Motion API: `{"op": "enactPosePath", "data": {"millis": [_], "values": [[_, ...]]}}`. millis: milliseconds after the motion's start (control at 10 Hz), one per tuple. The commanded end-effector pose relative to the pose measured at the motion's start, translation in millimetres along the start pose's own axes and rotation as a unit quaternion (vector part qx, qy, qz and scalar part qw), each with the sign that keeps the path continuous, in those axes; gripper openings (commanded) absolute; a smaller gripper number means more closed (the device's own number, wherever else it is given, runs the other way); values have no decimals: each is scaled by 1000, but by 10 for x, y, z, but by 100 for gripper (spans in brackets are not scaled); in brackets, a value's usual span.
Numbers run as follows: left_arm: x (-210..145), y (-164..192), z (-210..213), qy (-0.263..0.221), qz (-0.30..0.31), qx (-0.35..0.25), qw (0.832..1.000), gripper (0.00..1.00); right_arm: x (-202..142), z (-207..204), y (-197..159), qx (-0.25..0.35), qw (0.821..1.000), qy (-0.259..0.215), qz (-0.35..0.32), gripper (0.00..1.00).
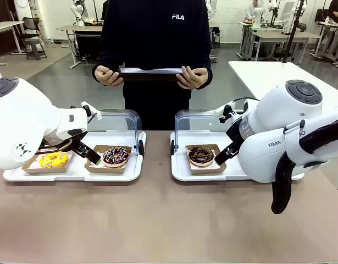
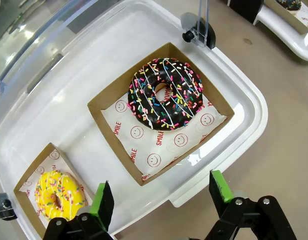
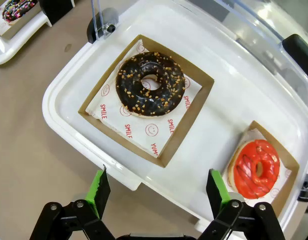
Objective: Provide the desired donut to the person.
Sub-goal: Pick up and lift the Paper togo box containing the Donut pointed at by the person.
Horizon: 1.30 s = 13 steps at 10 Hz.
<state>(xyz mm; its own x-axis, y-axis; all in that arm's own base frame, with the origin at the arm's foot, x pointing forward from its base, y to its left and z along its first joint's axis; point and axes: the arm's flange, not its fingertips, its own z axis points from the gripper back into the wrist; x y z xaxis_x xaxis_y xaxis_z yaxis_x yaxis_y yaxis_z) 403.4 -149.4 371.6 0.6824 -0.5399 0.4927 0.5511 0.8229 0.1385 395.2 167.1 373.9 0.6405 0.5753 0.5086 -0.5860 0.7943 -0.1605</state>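
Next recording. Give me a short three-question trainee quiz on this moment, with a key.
1. True or false: the left gripper is shut on the sprinkled chocolate donut.
2. Multiple choice: beside the nut-topped chocolate donut, the right tray holds a donut glazed A) red B) green C) white.
3. Short answer: how many donuts lie in the left tray?
Key: 1 false, it is open and holds nothing; 2 A, the red donut; 3 two.
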Motion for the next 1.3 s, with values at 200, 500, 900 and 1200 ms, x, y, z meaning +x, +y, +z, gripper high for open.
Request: {"op": "enactPosePath", "data": {"millis": [200,500,900,1200], "values": [[0,0,0,0,0,0,1000,100,0,0,-1,0,1000,0,0,100],[0,0,0,0,0,0,1000,100,0,0,0,0,1000,0,0,100],[-424,634,1000,-66,-11,-93,993,100,-570,1394,-539,60,992,-35,108,100],[-842,1020,1307,-89,-21,-111,990,100,-943,1681,-1000,96,976,-68,184,100]]}}
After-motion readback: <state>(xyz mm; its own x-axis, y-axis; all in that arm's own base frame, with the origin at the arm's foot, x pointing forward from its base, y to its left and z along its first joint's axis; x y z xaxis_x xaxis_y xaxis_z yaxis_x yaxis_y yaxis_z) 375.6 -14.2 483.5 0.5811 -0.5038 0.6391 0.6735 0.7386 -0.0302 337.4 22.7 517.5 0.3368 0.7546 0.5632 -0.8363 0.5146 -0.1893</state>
